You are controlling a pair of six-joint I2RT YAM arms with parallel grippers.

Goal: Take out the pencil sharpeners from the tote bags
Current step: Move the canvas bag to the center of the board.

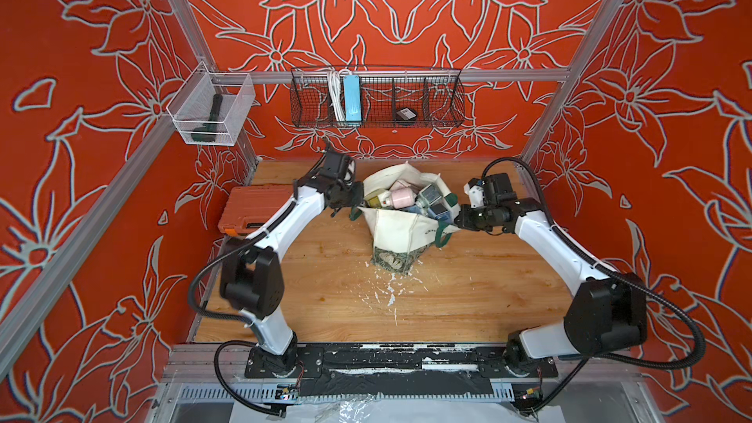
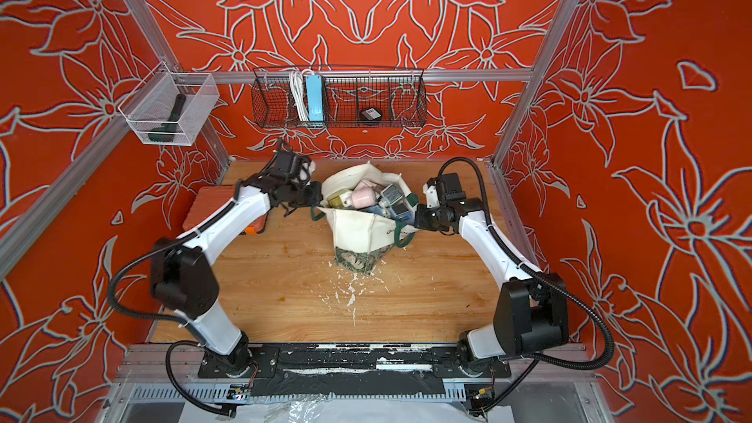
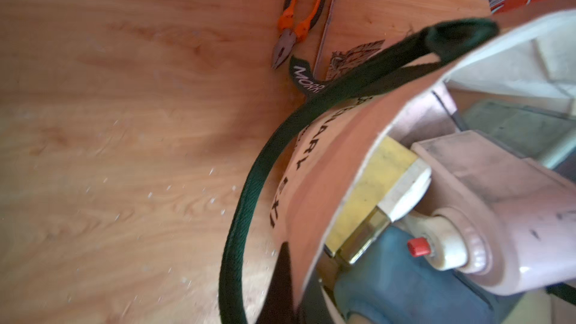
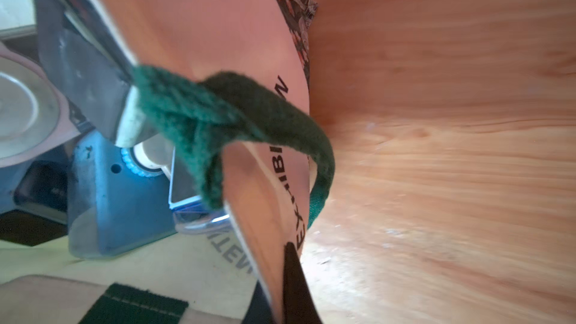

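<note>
Cream tote bag [image 1: 401,229], mouth stretched wide: left gripper [image 1: 360,198] pinches rim at nine o'clock, right gripper [image 1: 457,217] clamps rim at three (likely exposing pencil sharpeners [image 1: 401,197] heaped inside).

One tote bag [image 1: 401,229] is sitting between the fingers of two grippers, the left gripper [image 1: 357,197] and the right gripper [image 1: 460,216]. Roughly seven sharpeners [image 1: 401,198] are showing inside it. Ahead of the left fingers, one pair of pliers [image 3: 296,23] and one screwdriver [image 3: 327,23] are lying; to the left of them, one orange case [image 1: 256,209].
</note>
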